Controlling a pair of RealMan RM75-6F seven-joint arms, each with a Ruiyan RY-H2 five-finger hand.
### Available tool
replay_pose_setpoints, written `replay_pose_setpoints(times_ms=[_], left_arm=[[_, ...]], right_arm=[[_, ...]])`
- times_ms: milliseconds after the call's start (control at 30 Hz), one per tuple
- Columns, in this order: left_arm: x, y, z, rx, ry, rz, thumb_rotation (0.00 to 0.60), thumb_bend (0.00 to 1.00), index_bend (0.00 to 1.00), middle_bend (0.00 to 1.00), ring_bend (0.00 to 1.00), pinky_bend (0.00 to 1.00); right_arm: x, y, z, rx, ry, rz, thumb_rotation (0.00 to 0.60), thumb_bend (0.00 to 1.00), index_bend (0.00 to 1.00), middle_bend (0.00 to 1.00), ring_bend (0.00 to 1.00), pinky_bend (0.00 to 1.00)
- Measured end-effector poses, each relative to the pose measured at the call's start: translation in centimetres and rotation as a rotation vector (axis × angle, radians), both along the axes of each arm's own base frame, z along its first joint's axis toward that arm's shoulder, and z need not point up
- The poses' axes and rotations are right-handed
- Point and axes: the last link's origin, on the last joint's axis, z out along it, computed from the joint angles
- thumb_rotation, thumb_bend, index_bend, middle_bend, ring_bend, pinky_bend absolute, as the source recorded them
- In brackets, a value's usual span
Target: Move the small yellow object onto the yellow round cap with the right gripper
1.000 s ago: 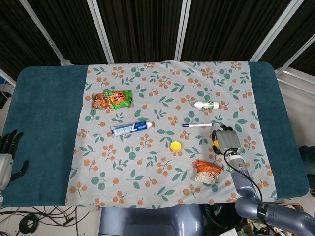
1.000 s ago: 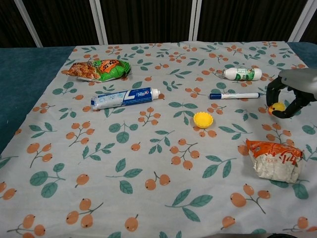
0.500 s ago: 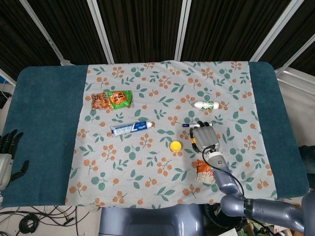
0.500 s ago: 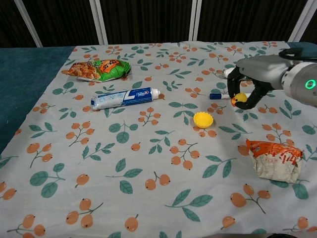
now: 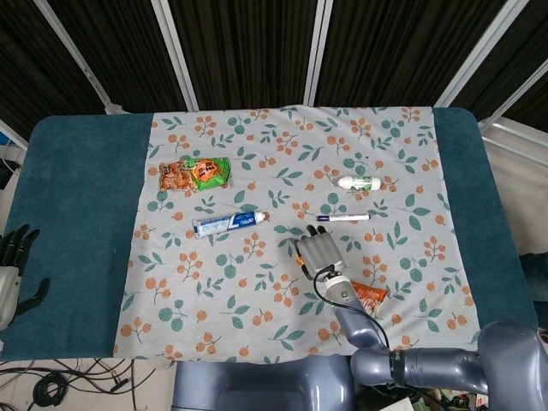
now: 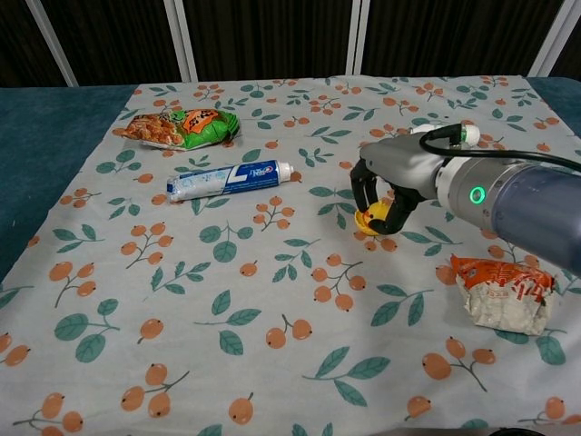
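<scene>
While the head view is hiding the yellow round cap under the right hand [image 5: 318, 255], the carry is looking close to finished: the grey hand is hanging over the middle of the floral cloth [image 5: 257, 282], back of the hand upward, its forearm trailing away toward the near table edge. The blue-and-white marker pen [image 5: 343, 217] is lying just beyond the fingers, the orange snack packet [image 5: 370, 295] beside the forearm. Far off at the table's other end, the black left hand [image 5: 15, 261] is sitting idle with fingers apart, holding nothing.

In the chest view, the right hand [image 6: 381, 195] is curling downward, its dark fingers [image 6: 361, 193] grasping the small yellow object [image 6: 378, 213]. Directly under it, the cap [image 6: 365, 223] is showing as a yellow rim; whether the two are touching I cannot tell. As I judge it, lowering if needed and letting go are what is remaining. The toothpaste tube [image 6: 232, 179] is lying well off to the hand's side.
</scene>
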Motion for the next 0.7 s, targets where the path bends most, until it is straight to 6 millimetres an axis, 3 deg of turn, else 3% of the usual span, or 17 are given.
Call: replay_pose_setpoints(times_ms=[567,700], left_arm=[[0.0,0.1,0.0,0.003,0.002,0.002,0.600,0.38,0.00,0.00,0.00,0.00],[0.0,0.1,-0.1,0.002,0.002,0.003,0.600,0.38,0.00,0.00,0.00,0.00]], right_arm=[[-0.2,-1.0,-0.6,-0.021,0.015,-0.008,0.600,0.32,0.48,0.42,0.15,0.18],[-0.3,-1.0,-0.7,-0.017,0.017,-0.010,0.600,0.24,0.34,0.35,0.14,0.18]])
